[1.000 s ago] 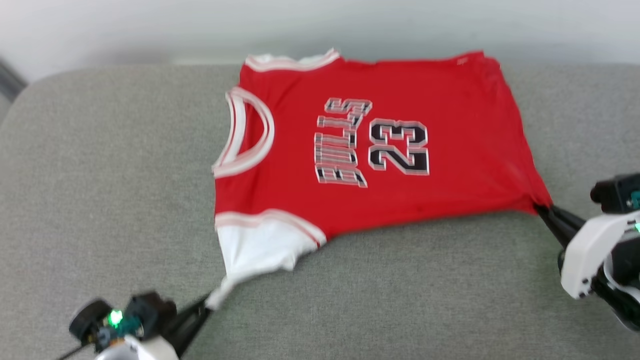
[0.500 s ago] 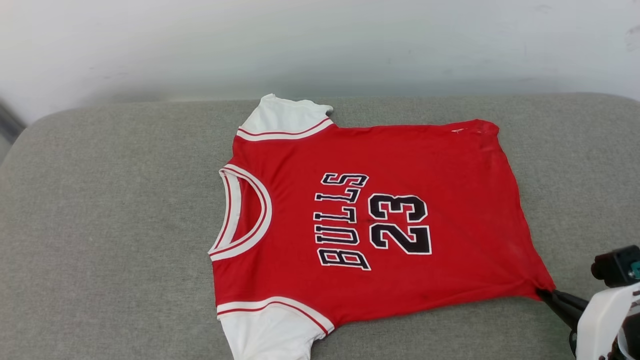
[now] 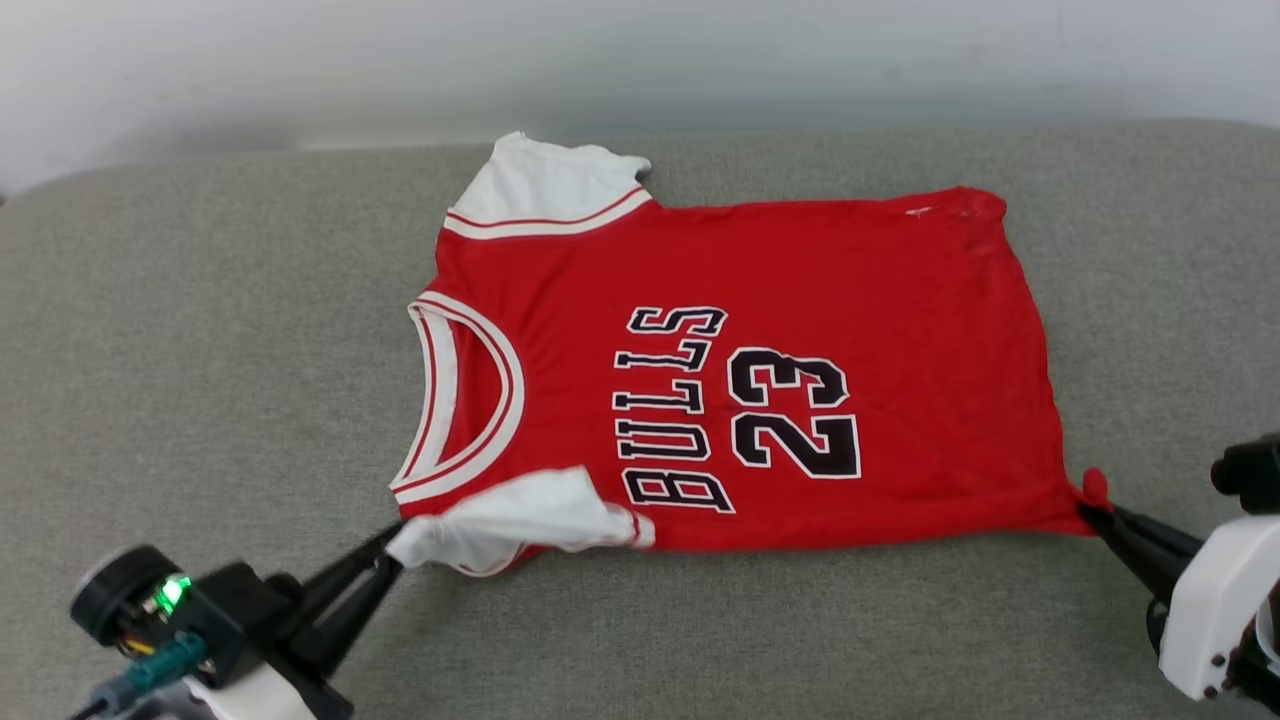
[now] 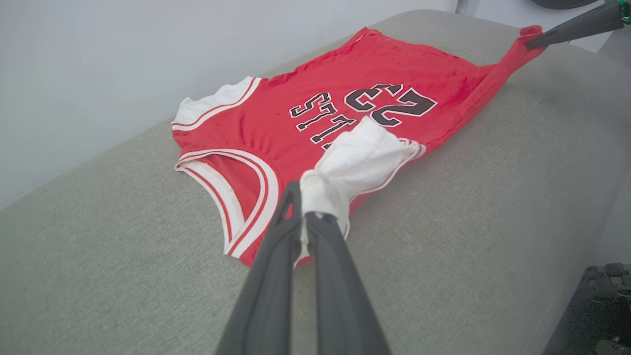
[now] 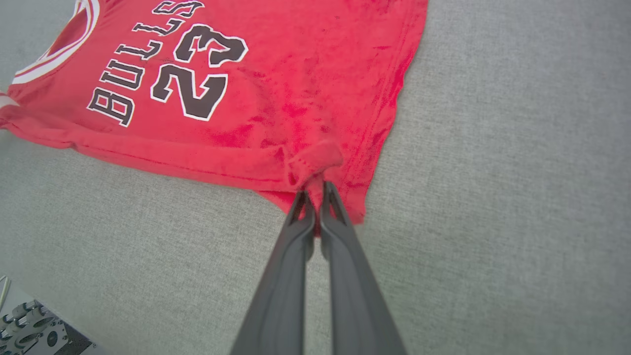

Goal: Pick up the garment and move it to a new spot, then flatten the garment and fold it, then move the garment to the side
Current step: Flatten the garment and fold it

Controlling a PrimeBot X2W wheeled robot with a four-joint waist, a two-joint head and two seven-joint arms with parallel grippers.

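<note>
The garment (image 3: 800, 300), a red jersey with black lettering and the number 23, lies front up on the grey cushion (image 3: 200, 330), collar to the left. My left gripper (image 3: 392, 548) is shut on its near white sleeve (image 4: 355, 158), which is lifted and pulled over the red front. My right gripper (image 3: 1090, 508) is shut on the near hem corner (image 5: 315, 158), bunched at the fingertips. The far white sleeve (image 3: 545, 185) lies flat at the back. In the left wrist view the right gripper's dark fingers (image 4: 572, 29) pinch the garment's corner at the top right.
A pale wall (image 3: 640, 60) runs behind the cushion's back edge. Bare grey cushion surrounds the garment on the left, front and right. A dark object (image 4: 596, 310) sits at the lower right of the left wrist view.
The head camera shifted between frames. The near white sleeve, earlier stretched out toward the front, is now drawn up over the jersey's lower front edge by my left gripper. Both grips hold.
</note>
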